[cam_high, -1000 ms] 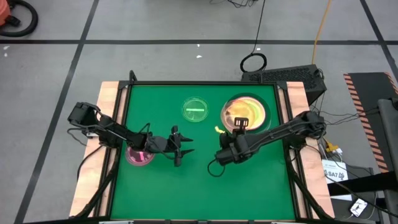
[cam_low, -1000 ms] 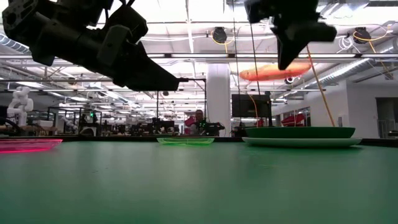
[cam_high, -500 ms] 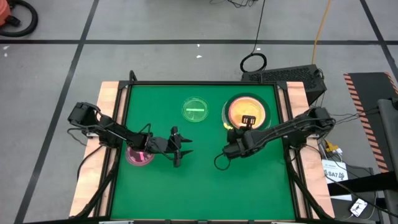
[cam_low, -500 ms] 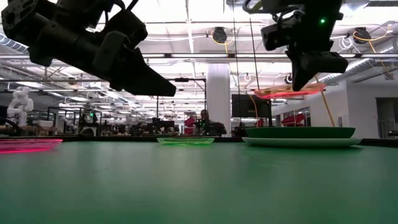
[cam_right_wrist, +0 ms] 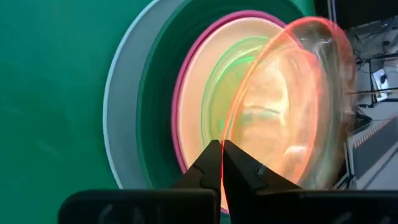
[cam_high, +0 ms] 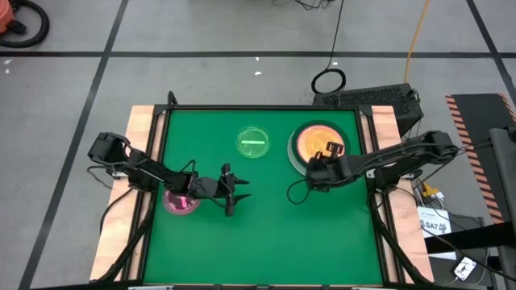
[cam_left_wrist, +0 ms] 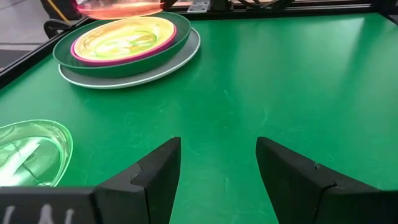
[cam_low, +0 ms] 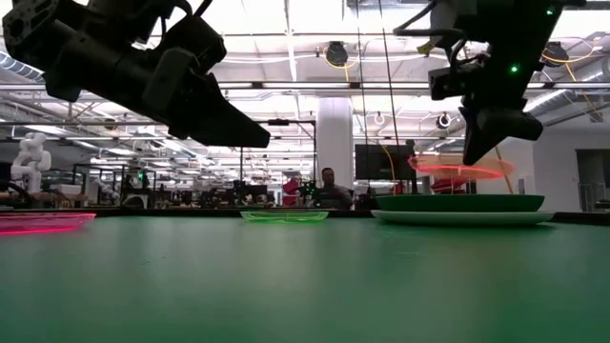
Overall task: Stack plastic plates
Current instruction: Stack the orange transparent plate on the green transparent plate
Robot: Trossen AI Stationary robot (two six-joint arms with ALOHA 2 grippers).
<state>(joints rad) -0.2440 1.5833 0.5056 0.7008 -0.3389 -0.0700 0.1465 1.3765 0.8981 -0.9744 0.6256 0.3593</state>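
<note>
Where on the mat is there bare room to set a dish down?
Free: the near half of the green mat, and between the green dish and pink dish. Crowded: the plate stack, where the right gripper holds the amber dish.

Held dish above plate stack (far right), lone dish left of it, another dish at left edge

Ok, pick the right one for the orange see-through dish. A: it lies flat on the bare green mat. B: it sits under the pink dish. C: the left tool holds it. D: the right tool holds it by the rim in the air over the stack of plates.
D: the right tool pinches the orange dish by its rim, clear above the stack of plates.
</note>
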